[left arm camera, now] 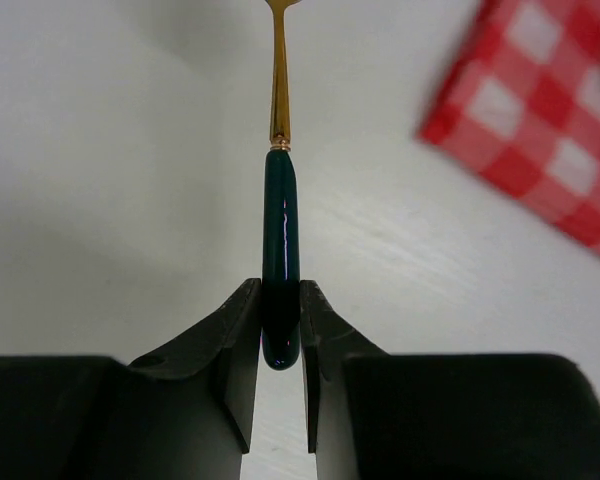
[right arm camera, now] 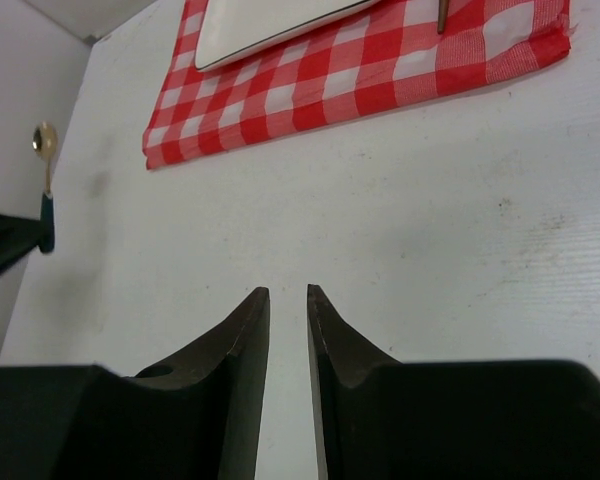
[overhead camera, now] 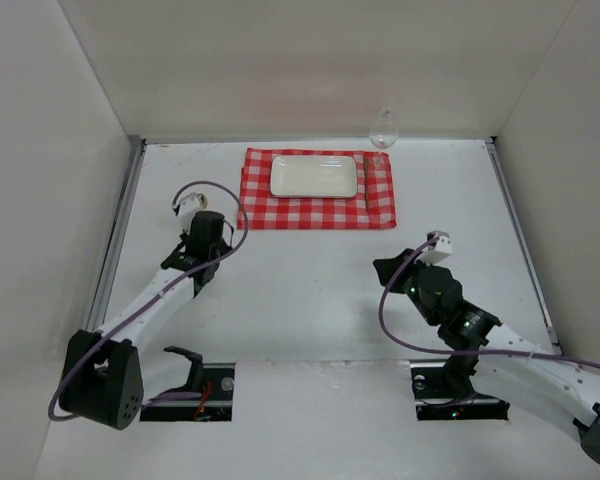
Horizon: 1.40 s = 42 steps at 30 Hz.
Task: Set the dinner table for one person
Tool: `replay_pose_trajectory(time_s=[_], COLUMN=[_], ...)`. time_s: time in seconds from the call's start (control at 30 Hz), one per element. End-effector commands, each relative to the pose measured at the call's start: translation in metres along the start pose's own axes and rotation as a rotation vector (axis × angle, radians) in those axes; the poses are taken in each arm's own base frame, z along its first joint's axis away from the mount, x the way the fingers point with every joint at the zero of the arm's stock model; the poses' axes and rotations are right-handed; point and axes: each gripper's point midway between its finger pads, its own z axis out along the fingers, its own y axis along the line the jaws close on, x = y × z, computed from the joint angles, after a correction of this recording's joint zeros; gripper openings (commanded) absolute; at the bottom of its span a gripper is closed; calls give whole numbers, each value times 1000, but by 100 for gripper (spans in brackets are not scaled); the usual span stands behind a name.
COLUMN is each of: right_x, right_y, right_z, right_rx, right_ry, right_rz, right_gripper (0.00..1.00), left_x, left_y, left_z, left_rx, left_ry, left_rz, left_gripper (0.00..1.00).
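Dinner table [overhead camera: 310, 300]: white top, filling the middle of the overhead view.

Checked cloth [overhead camera: 318, 205]: lying at upper centre of that view, carrying a white plate [overhead camera: 314, 176] and a slim utensil [overhead camera: 368, 182] along its right edge.

Wine glass [overhead camera: 383, 128]: standing just above the cloth's upper right corner.

Left gripper [left arm camera: 280, 300]: fingers clamping the dark green handle of a gold spoon [left arm camera: 280, 220], whose stem is pointing to the top of the frame.

Right gripper [right arm camera: 288, 300]: fingers standing slightly parted, gripping nothing, hovering over bare table at lower right of the overhead view.
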Motion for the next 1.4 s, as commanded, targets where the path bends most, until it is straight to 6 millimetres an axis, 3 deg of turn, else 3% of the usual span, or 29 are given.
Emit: replay_pose_trajectory(time_s=[0.0,0.1,0.2,0.37,0.5,0.77,1.23,1.37], right_x=[-11,-11,-8,-6,-5,-1,0,0], right_y=[11,10,9,8,7,6,5,5], right_z=[1,2,4,3,3,7,8,8], right_rx=[-42,-42,-41,-44,-45,-33,-31,-32], right_ry=[-45,-49,-48,-51,-52,-40,-37,-38], right_rz=[27,28,29,34,39,28,28,29], right_gripper=[28,28,29,30,30,30,31,31], left_x=[-51,-66,-68,-68,-66,-69,-42,-36], left_y=[-67,-111,-148,-172,-181,-194,-183,-180], left_z=[-1,13,38,86,106,119,152,153], left_rx=[174,265,347,389,394,391,319,313], left_ry=[-121,-134,-79,8,36,43,102,109], left_rz=[104,157,218,249,268,307,313,315], left_gripper=[2,2,2,2,2,2,4,11])
